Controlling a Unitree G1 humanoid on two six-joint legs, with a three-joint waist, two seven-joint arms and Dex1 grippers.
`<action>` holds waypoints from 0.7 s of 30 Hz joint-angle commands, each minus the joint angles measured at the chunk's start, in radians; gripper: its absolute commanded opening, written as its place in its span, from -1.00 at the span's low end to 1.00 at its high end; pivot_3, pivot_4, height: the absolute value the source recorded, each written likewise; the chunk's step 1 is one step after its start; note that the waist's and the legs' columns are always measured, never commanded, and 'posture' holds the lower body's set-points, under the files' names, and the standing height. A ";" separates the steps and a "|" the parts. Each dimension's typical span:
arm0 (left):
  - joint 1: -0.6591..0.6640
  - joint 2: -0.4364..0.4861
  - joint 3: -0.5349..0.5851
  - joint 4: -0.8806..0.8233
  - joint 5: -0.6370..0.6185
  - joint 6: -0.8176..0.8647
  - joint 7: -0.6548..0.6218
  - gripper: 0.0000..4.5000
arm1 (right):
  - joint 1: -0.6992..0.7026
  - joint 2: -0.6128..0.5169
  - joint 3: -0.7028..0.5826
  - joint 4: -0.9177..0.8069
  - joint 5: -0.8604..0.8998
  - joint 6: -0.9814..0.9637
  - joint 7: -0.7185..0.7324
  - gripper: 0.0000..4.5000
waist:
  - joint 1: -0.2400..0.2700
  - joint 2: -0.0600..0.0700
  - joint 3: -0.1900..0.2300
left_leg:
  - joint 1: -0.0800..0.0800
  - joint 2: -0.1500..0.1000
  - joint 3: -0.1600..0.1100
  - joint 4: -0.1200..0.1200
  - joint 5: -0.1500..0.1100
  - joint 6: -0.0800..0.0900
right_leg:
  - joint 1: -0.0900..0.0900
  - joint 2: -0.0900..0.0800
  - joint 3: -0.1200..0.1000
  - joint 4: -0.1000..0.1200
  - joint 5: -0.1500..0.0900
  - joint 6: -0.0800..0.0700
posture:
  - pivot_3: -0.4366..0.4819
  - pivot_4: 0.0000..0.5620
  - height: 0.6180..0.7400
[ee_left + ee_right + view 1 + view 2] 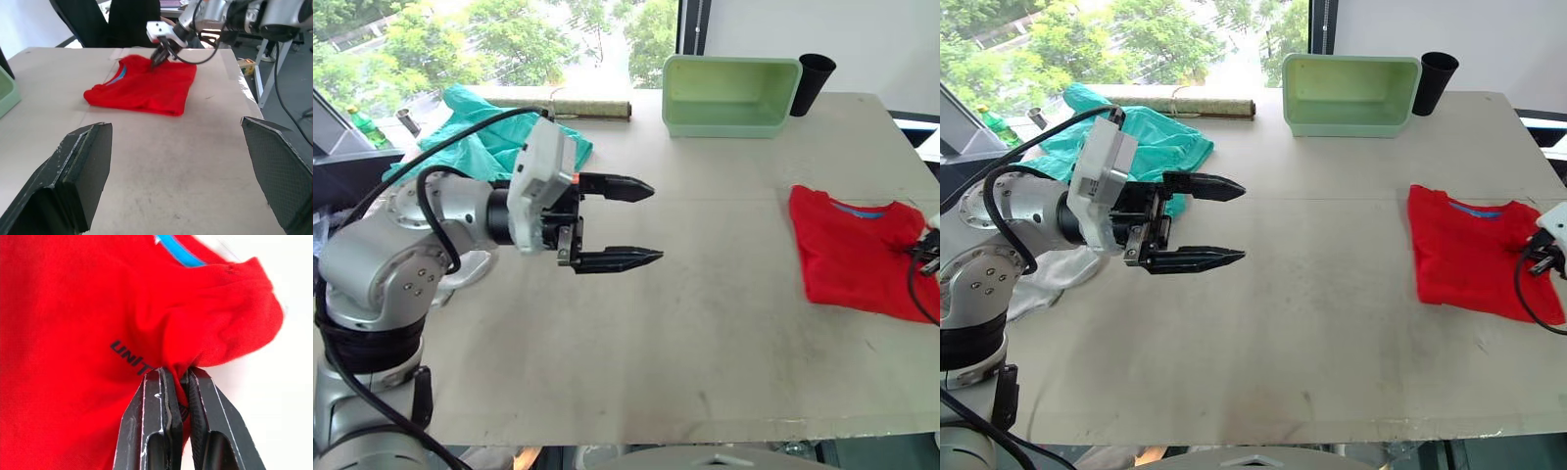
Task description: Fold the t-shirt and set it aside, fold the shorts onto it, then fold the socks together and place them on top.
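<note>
Bin (pixel 732 95), pale green, lay tipped on its side at the worktop's (pixel 656 343) far edge, nothing visible inside; black cup (pixel 811 83) stood just beside it. Rolled mat (pixel 591 108) lay near the shorts (pixel 484 132), heaped at the far left corner. T-shirt (pixel 857 253) — folded, near the right edge — was pinched at a bunched fold by the right claw (pixel 178 382). Left claw (pixel 622 223) hovered spread over the bare middle — open room there.
</note>
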 commanded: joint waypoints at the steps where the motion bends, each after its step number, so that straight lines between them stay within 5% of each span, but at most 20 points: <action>1: 0.000 0.013 -0.010 -0.008 0.028 -0.030 -0.008 1.00 | -0.097 -0.020 0.036 0.169 -0.089 -0.182 -0.053 -0.96 | 0.001 0.001 0.000 | 0.000 0.000 0.000 0.000 0.000 0.000 | 0.000 0.000 0.000 0.000 0.000 0.000 | -0.05 -0.47 1.00; 9: 0.020 0.014 -0.007 -0.023 0.053 -0.040 0.009 1.00 | -0.209 -0.012 0.093 0.342 -0.194 -0.284 -0.150 -0.96 | 0.005 0.002 0.001 | 0.000 0.000 0.001 0.000 0.000 0.000 | 0.000 -0.001 0.000 0.000 0.001 -0.002 | -0.05 -0.47 1.00; 10: 0.022 0.014 -0.003 -0.029 0.049 -0.037 0.012 1.00 | -0.216 -0.015 0.092 0.349 -0.197 -0.282 -0.150 -0.64 | 0.004 0.002 0.001 | 0.000 0.000 0.001 0.000 0.000 0.000 | 0.000 -0.001 0.001 0.000 0.001 -0.002 | -0.05 -0.47 1.00; 12: 0.033 0.017 0.007 -0.035 0.048 -0.032 0.026 1.00 | -0.227 -0.032 0.090 0.352 -0.202 -0.293 -0.135 -0.36 | 0.003 0.003 0.002 | 0.000 0.000 0.001 0.000 0.000 0.000 | 0.000 -0.001 0.001 0.000 0.001 -0.002 | -0.05 -0.47 1.00; 18: 0.121 0.066 0.019 0.017 0.160 -0.101 0.035 1.00 | -0.273 -0.070 0.026 0.318 -0.129 -0.334 -0.006 0.99 | 0.002 0.006 0.003 | 0.000 0.000 0.001 0.000 0.000 -0.001 | 0.000 -0.001 0.001 0.000 0.001 -0.002 | -0.05 -0.47 1.00; 21: 0.182 0.065 0.008 0.123 0.308 -0.227 0.069 1.00 | -0.275 -0.022 -0.055 0.221 0.015 -0.276 0.194 0.99 | -0.001 0.006 0.003 | 0.002 0.000 0.002 -0.001 0.000 -0.001 | 0.001 0.000 0.001 0.000 0.001 -0.002 | -0.05 -0.47 1.00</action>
